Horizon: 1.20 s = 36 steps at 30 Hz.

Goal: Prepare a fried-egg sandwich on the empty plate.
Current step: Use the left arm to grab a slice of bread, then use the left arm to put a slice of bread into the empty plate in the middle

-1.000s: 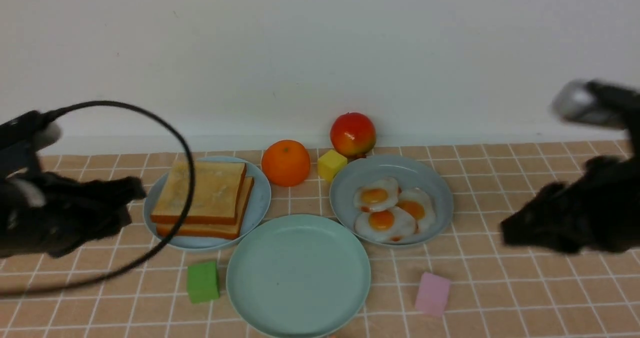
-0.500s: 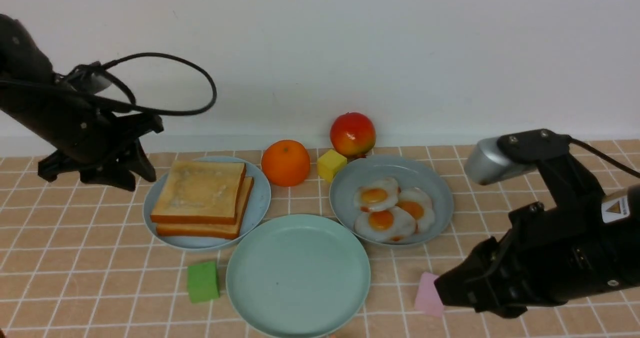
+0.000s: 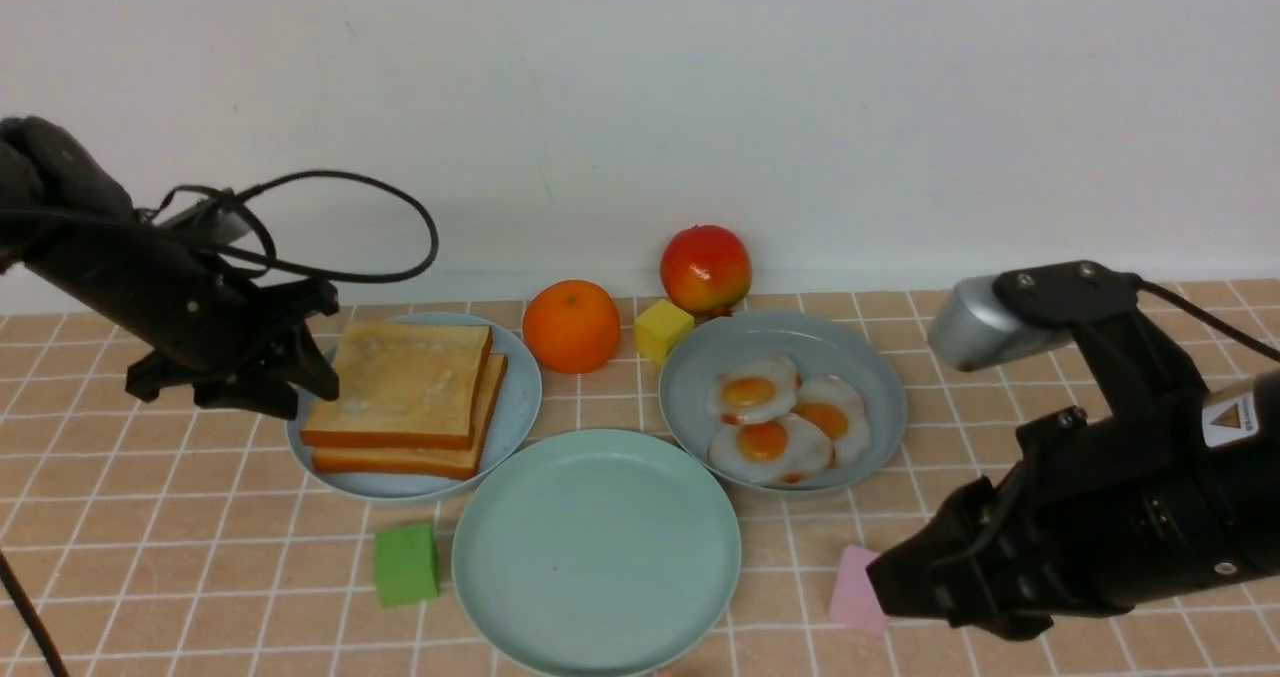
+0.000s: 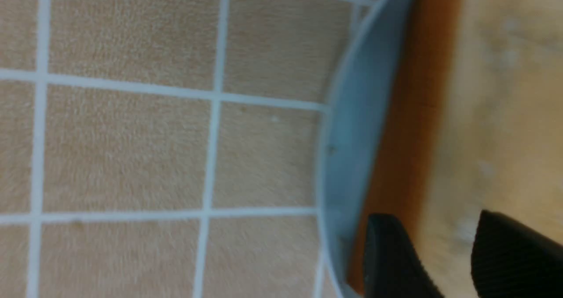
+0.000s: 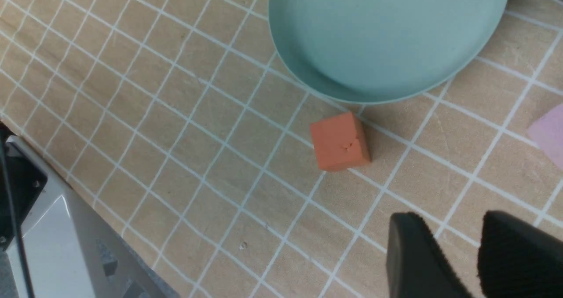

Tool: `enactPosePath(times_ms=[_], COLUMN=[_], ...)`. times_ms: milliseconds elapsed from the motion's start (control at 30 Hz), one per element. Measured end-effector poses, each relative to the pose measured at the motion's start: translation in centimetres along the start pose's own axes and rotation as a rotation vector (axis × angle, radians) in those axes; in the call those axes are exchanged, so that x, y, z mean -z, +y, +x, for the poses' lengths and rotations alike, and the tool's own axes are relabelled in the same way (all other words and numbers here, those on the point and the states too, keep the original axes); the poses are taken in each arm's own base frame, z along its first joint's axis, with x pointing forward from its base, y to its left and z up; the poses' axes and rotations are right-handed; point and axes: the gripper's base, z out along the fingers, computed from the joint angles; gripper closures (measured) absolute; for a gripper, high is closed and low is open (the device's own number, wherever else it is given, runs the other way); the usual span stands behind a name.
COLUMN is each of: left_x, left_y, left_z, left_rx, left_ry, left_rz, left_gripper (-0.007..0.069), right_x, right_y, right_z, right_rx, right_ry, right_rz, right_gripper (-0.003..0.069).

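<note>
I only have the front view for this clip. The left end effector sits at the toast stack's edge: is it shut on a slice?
Observer: No. The left wrist view shows the left end effector with its fingers apart and the toast stack showing in the gap.
Operator: And the right one, low by the pink block?
Observer: The right end effector is open over bare tablecloth, holding nothing.
Operator: Anything by the mint plate that I'm missing?
Observer: An orange-red cube lies just off its rim on the robot's side, almost wholly below your frame.
</note>
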Motion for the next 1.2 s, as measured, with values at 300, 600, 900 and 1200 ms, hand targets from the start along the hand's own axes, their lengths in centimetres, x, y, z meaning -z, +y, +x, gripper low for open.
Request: enactPosePath(times_ms=[300,600,900,1200], left_x=[-2.0,-0.5,10.0,13.7], left_y=[0.2,-0.6,-5.0,-9.3], left_z=[0.0,0.2,0.7,5.6], left_rx=[-0.009,-0.052,-0.168,-0.214], left_ry=[0.024,0.034,-0.16,-0.127], left_rz=[0.085,0.097,0.146,0.281], left_gripper=[0.0393,0.0538,0.0538,0.0545], right_x=[0.0,0.0,0.0,0.0], right_y=[0.2,0.2,0.3,0.1], right_z=[0.3,0.4,0.6,0.4], right_rx=[-0.008,-0.013,-0.014,0.001], right_ry=[0.028,0.039,0.069,0.041], right_rz=[-0.017,-0.026,-0.037,-0.007], right_gripper=[0.0418,0.0418,0.0418,0.0418])
